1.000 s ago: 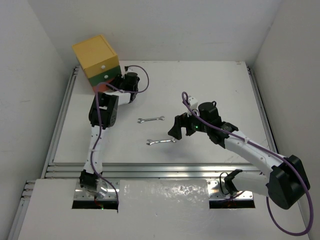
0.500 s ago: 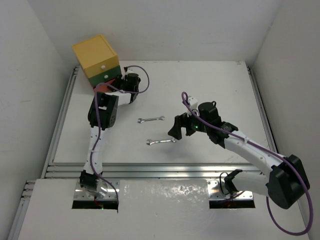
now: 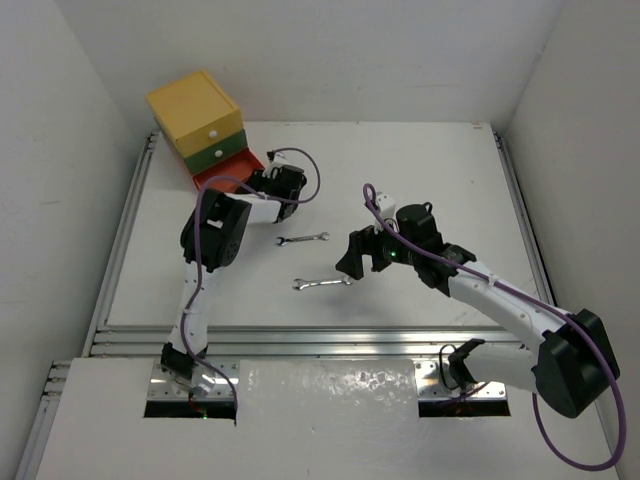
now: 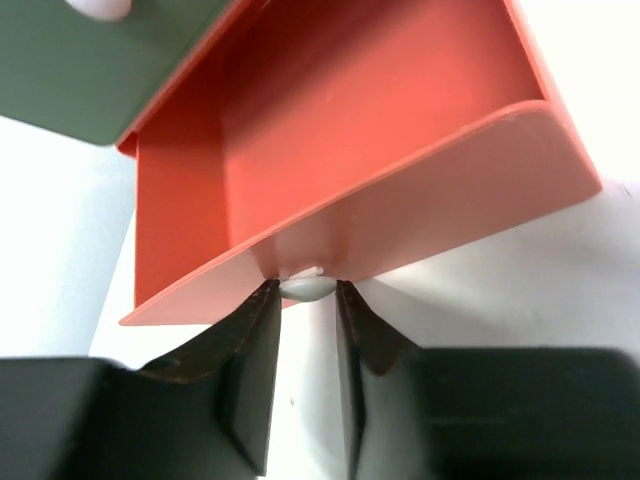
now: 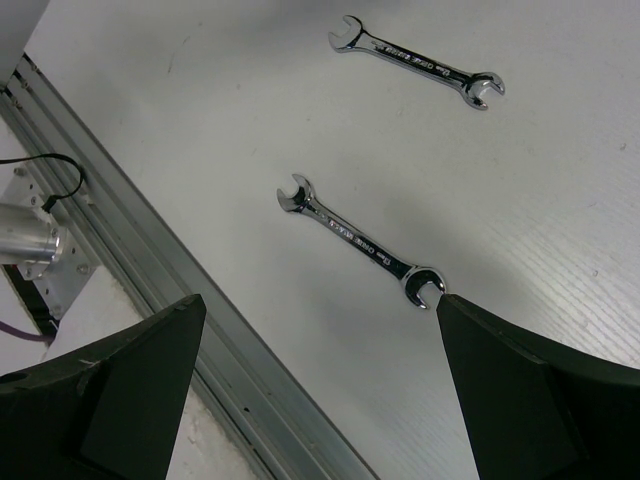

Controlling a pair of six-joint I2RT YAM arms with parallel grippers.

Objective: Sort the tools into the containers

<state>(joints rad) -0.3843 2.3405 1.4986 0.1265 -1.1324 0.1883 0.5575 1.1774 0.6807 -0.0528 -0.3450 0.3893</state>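
Your left end effector [image 4: 308, 292] is easing open on the white knob [image 4: 305, 286] of the orange-red drawer [image 4: 350, 130], one finger on each side of it. That drawer stands drawn out from the bottom of the stack at the far left of the table [image 3: 420, 170]. It sticks out past the green drawer [image 3: 217, 152] and the yellow drawer [image 3: 192, 105] above it (both of those sit closed). Your right end effector [image 5: 320, 300] hangs spread wide over the middle of the table with nothing between its fingers. The near wrench [image 5: 362, 240] lies flat on the table just left of it. The far wrench [image 5: 415, 62] lies flat a little farther back, apart from the first, between the two arms.
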